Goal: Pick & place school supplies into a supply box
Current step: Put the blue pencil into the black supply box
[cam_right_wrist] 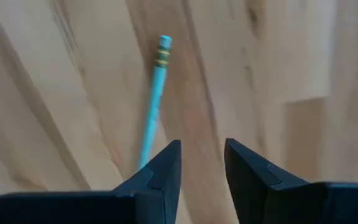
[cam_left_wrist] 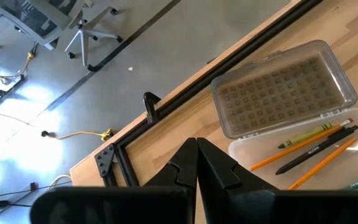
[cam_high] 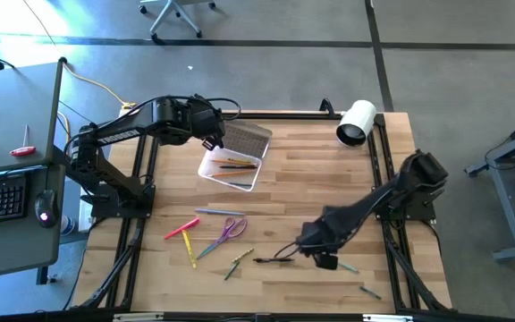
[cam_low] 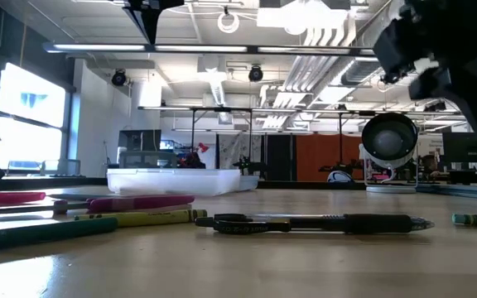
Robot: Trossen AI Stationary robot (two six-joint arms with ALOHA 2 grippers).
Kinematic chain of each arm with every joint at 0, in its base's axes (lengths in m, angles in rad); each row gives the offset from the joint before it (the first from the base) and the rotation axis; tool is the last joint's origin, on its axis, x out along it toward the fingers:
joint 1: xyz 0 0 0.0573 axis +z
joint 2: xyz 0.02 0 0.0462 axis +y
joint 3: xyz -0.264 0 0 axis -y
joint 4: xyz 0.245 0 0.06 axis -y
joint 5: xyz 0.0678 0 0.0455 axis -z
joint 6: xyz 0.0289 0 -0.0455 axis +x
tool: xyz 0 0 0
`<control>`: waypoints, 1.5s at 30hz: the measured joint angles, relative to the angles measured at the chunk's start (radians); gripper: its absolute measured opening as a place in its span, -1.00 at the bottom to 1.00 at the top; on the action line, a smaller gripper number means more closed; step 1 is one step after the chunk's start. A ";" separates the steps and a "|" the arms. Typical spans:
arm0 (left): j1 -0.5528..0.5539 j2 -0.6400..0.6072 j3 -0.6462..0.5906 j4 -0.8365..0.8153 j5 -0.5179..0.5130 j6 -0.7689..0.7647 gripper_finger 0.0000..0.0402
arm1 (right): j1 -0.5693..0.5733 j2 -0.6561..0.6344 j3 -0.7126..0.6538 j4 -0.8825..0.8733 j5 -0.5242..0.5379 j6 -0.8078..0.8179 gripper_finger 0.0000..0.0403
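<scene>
Lying on the bare wood in the lower right of the high view, a light blue pencil (cam_right_wrist: 153, 102) is sitting just ahead of the right tool (cam_right_wrist: 202, 163), whose fingers are standing apart with nothing between them. That tool (cam_high: 325, 260) is hanging low over the surface (cam_high: 329, 179), next to a black pen (cam_high: 274, 259). Judging by this, the step in hand is lining up a grasp on the pencil; the next move is calling for centring the fingers across its thin shaft, dropping onto it and closing. The supply box (cam_high: 229, 170) is sitting open in the upper middle of the high view, already holding several pencils and a pen. More supplies, a pink marker (cam_high: 181, 228) and purple scissors (cam_high: 232, 229) among them, are waiting in the lower middle. The left tool (cam_left_wrist: 196, 163) is hovering by the box lid (cam_left_wrist: 283, 87), fingers pressed together and empty
</scene>
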 joint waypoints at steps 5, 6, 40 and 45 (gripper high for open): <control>0.000 0.000 0.000 0.001 0.007 -0.031 -0.77 | 0.031 -0.042 -0.164 0.251 -0.055 0.072 -0.50; 0.000 0.000 0.000 0.001 0.012 -0.037 -0.77 | 0.038 -0.039 -0.186 0.276 -0.063 0.093 -0.50; 0.000 0.000 0.000 0.000 0.087 -0.045 -0.77 | 0.045 0.113 -0.168 0.303 0.026 -0.002 -0.82; 0.000 0.000 0.000 0.000 0.087 -0.041 -0.77 | 0.037 0.114 -0.167 0.302 0.030 -0.049 -0.92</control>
